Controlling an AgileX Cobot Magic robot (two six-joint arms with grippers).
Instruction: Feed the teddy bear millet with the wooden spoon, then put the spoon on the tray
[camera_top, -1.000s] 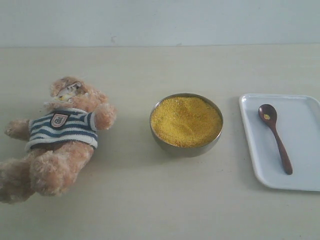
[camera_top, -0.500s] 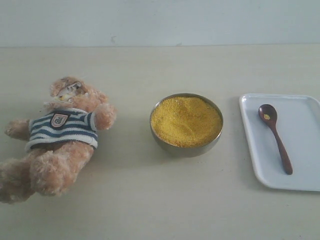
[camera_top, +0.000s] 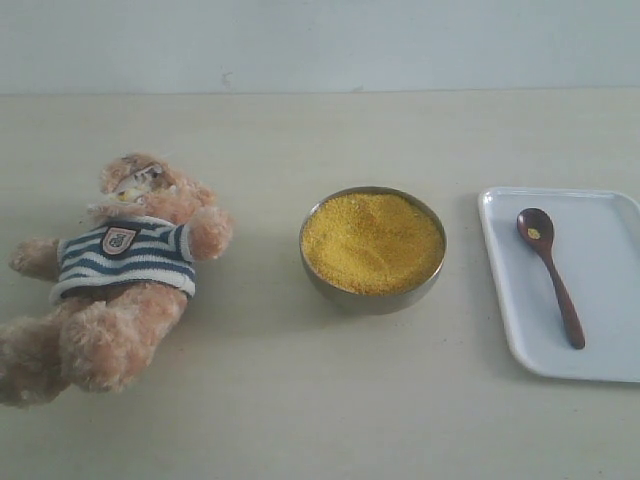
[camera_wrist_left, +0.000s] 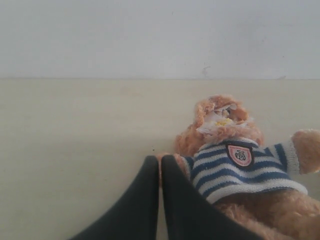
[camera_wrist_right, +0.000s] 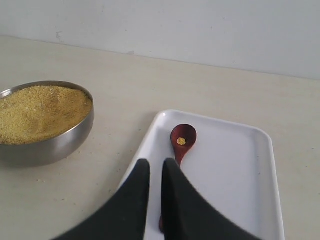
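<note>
On my feed I saw the teddy bear (camera_top: 120, 300) in light-brown fur with a navy-and-white striped shirt (camera_top: 150, 262), the millet (camera_top: 372, 243) bright yellow, the wooden spoon (camera_top: 556, 286) dark reddish-brown with a yellow speck, the tray (camera_top: 612, 300) white, the table (camera_top: 300, 400) pale beige.

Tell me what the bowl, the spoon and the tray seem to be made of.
Bowl: likely metal, its grey wall shiny and reflective. Spoon: apparently wood, dark reddish-brown with a smooth, glossy finish. Tray: smooth glossy white, perhaps plastic or ceramic; unclear which.
</note>
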